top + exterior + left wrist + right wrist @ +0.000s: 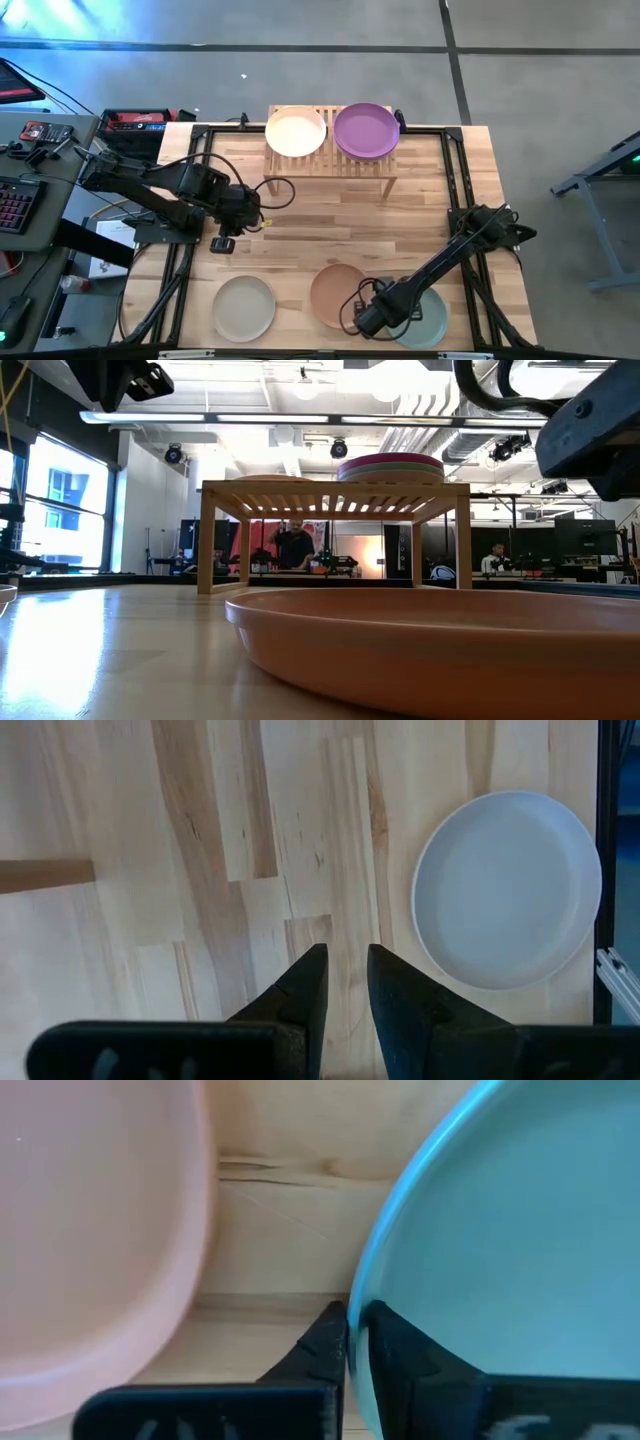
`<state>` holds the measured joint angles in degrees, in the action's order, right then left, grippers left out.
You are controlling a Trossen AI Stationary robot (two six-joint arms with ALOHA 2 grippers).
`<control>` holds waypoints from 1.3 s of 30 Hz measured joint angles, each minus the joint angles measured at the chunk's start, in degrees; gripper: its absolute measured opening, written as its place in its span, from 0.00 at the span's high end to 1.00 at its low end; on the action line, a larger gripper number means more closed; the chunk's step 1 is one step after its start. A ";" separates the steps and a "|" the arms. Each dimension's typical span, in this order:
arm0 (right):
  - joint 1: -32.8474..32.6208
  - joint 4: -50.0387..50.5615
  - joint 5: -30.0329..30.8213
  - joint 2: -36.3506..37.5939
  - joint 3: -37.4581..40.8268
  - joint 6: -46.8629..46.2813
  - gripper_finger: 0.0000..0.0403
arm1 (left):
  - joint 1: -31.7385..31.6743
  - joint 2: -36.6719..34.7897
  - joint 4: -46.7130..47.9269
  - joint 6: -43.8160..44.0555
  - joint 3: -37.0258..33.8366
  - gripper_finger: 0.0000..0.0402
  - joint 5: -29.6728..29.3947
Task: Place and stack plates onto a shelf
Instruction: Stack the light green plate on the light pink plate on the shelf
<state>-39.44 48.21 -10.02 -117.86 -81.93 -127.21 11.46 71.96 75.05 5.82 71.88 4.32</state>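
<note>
A pale butcher-block tabletop carries everything, with a grey concrete floor beyond its edges. Down at the near edge, toward the right corner, my right gripper has its fingers pinched together on the rim of the grey-teal plate, one finger under the lip and one inside the dish. Just beside it, toward the middle of the near edge, lies the terracotta plate, close to the grey-teal one but apart from it. Further along the near edge, toward the left corner, sits the beige plate. My left gripper hangs above bare wood left of the tabletop's centre, fingers parted by a narrow gap and holding nothing. At the far edge stands the shelf, bearing a cream plate on its left half and a purple plate topping a stack on its right.
</note>
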 joint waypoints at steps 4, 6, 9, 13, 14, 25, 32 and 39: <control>0.00 3.01 1.20 -0.05 -2.77 0.21 0.99 | 0.00 0.00 0.00 -0.02 0.00 0.84 -0.02; 0.01 5.56 1.45 -0.05 -4.36 0.22 0.99 | 0.00 0.00 0.00 -0.02 0.00 0.84 -0.02; 0.39 10.10 1.50 -0.05 -7.19 1.24 1.00 | 0.00 0.00 0.00 -0.02 0.02 0.84 -0.02; 0.91 17.11 4.28 -0.05 -11.91 1.50 1.00 | 0.00 0.00 0.00 -0.02 0.02 0.84 -0.01; 1.09 18.67 5.40 -0.05 -13.25 1.57 1.00 | 0.00 0.00 0.00 -0.01 0.02 0.84 -0.02; 2.86 39.33 16.98 -0.01 -28.65 3.76 1.00 | -0.02 0.00 -0.54 -0.02 0.04 0.84 -0.02; 5.65 41.37 27.12 1.52 -31.78 10.39 1.00 | -0.02 0.02 -1.47 -0.01 0.04 0.84 -0.02; 10.54 41.51 30.67 4.19 -31.78 21.33 1.00 | -0.02 0.02 -1.47 0.34 0.04 0.84 -0.07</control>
<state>-28.90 89.72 20.66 -113.67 -113.71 -105.88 11.44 71.99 73.58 6.16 71.92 4.25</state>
